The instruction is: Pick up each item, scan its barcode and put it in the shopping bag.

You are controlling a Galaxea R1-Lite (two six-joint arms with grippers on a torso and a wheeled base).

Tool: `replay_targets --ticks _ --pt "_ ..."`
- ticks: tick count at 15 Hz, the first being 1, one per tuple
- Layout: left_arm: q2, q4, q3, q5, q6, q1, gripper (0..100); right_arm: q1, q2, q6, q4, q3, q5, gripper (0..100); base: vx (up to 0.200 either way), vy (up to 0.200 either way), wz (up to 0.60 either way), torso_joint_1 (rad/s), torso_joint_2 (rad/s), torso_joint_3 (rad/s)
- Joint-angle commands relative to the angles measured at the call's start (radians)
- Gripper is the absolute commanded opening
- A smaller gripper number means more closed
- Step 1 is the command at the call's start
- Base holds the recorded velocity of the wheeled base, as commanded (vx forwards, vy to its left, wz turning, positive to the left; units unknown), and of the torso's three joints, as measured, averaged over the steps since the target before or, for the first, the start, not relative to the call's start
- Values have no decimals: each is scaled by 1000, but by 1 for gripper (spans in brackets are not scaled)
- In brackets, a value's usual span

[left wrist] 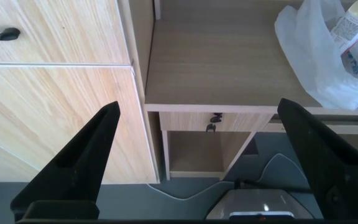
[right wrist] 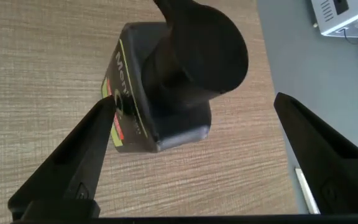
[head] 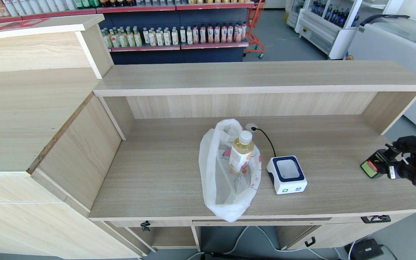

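here, my right hand (right wrist: 196, 99) is wide open around a dark item (head: 371, 168) at the right end of the surface (head: 157, 173).
i see its fingers apart, one tip right at the item's green-and-red label. my left hand (left wrist: 199, 104) is spread too, off the front left corner by the drawers. the shopping bag (head: 226, 177) stands mid-surface with a bottle (head: 241, 151) upright inside and the scanner (head: 287, 174) just beside it.

Bright, even overhead light covers the desk (head: 164, 173); the shopping bag (head: 209, 173) casts only a faint, soft shadow. Straight edges bow toward the head view's borders. Pale glare lies on the freezer lid (head: 406, 30). Wood grain stays crisp in both wrist views.
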Motion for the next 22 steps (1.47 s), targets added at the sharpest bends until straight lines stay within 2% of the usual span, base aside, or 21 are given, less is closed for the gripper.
replay_targets --ticks 1,4,10,11,19,22 --pt "0 0 0 0 0 0 100 14 14 8 0 5 2 100 0 0 0 0 0 0" --pt "0 1 0 0 0 0 100 41 30 66 -2 -6 19 100 0 0 0 0 0 0" --pt "0 1 0 0 0 0 100 83 60 63 -5 -57 21 100 0 0 0 0 0 0" --pt "0 1 0 -2 0 0 100 84 67 58 -6 -64 21 0 0 0 0 0 0 0" --pt "0 1 0 0 0 0 100 90 74 11 -29 -70 18 0 0 0 0 0 0 0" --pt "0 1 0 -2 0 0 100 92 -15 -78 -58 -41 18 0 0 0 0 0 0 0"
